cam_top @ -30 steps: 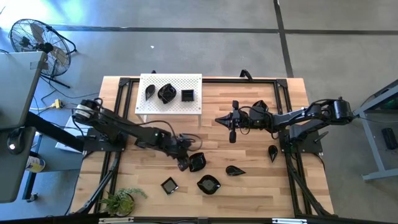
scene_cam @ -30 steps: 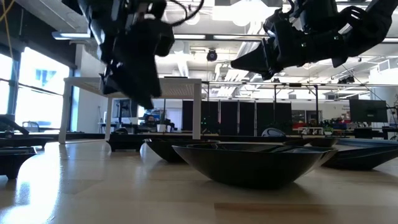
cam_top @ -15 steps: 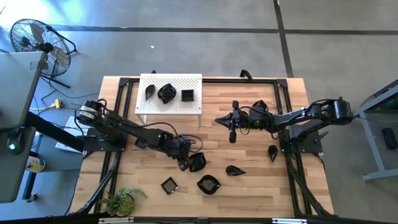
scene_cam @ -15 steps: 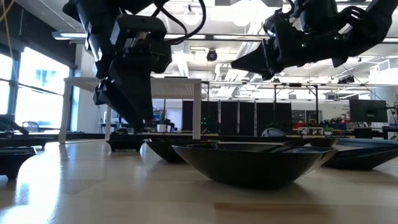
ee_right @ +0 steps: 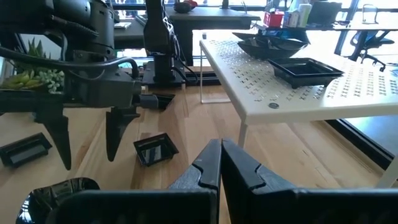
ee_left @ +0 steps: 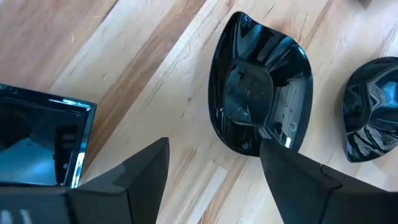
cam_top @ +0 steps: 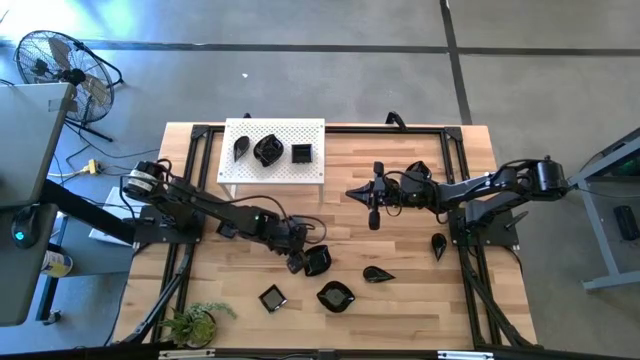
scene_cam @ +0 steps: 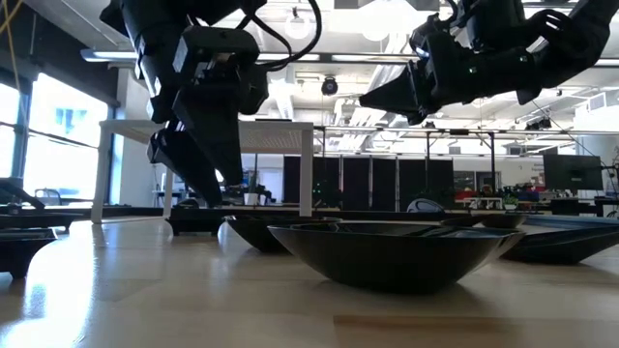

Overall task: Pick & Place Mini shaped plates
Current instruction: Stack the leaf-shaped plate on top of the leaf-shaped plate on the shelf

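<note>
Left end effector [cam_top: 297, 262] has crept slightly toward 12 o'clock since a second ago, and its fingers have spread the last bit wider. Right arm unchanged.

Left end effector now: fingers wide apart, holding nothing, hanging just above the table [cam_top: 400, 230] right beside a black plate [cam_top: 317, 261] at its 3 o'clock. Left wrist view shows that wavy plate [ee_left: 261, 99] flat on the wood just beyond the two open fingers [ee_left: 134, 171], not between them; a square plate [ee_left: 37, 143] lies to one side of it and a wavy plate [ee_left: 373, 109] to the other. Low view: the fingertips [scene_cam: 193, 184] point down, clear of the table surface.

Right end effector [cam_top: 372, 219]: fingers pressed together, empty, hovering over the table centre, at about 1 o'clock from the left one and well apart from it. Right wrist view confirms the closed fingers [ee_right: 221, 165].

Plates on the bare wood in the high view:
- square plate [cam_top: 272, 298] near the 6 o'clock edge
- wavy plate [cam_top: 335, 296] just at its 3 o'clock
- leaf plate [cam_top: 378, 274] further toward 3 o'clock
- small teardrop [cam_top: 438, 244] near the right arm's base
- one more under the right arm [cam_top: 417, 171], partly hidden

White perforated board [cam_top: 272, 170] sits at the table's 11 o'clock corner, raised on legs, carrying three plates in a row: teardrop [cam_top: 241, 149], rounded wavy [cam_top: 267, 151], square [cam_top: 301, 153]. Potted plant [cam_top: 195, 322] at the 7 o'clock corner.
</note>
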Robot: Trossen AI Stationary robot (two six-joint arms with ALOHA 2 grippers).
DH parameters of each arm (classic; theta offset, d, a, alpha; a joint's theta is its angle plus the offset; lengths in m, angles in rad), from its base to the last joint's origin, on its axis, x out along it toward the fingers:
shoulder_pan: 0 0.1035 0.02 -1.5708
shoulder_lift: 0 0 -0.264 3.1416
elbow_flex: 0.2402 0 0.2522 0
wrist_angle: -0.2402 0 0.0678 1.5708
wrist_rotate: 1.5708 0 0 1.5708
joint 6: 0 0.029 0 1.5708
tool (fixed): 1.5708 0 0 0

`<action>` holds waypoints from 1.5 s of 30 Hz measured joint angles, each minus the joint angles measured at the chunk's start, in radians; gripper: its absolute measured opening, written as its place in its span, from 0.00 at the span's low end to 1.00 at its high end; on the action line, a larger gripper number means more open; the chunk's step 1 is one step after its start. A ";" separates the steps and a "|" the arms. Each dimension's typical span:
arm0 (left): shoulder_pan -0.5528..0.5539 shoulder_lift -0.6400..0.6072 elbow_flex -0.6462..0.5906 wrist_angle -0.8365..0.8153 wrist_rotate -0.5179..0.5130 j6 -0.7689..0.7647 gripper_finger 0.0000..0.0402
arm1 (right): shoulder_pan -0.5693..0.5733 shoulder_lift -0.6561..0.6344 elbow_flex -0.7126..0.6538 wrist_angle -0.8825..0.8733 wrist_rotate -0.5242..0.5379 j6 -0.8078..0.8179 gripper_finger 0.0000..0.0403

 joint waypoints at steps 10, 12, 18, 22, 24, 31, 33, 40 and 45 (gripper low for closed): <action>0.000 0.000 0.000 0.001 -0.052 -0.011 0.55 | 0.000 0.000 0.000 0.000 0.000 0.000 0.00; 0.002 0.012 0.001 0.017 -0.048 -0.012 0.54 | 0.000 0.000 0.000 0.000 0.000 0.000 0.00; 0.034 0.025 0.003 0.076 -0.018 -0.011 0.50 | 0.000 0.000 0.000 0.000 0.000 0.000 0.00; 0.053 0.028 0.001 0.065 -0.003 -0.007 0.45 | 0.000 0.000 0.000 -0.001 0.000 0.000 0.00; 0.060 0.042 0.002 0.073 0.001 -0.005 0.43 | 0.000 0.000 0.000 -0.002 0.000 0.000 0.00; 0.057 0.087 0.000 0.103 0.039 0.019 0.37 | 0.000 0.000 0.000 0.000 0.000 0.000 0.00; 0.058 0.084 -0.003 0.100 0.041 0.023 0.36 | 0.000 0.000 0.000 -0.001 0.000 0.000 0.00; 0.058 0.094 0.000 0.135 0.050 0.039 0.27 | 0.000 0.000 0.000 -0.011 0.000 0.000 0.00; 0.058 0.093 0.000 0.140 0.051 0.054 0.18 | 0.000 0.000 0.000 -0.024 0.000 0.000 0.00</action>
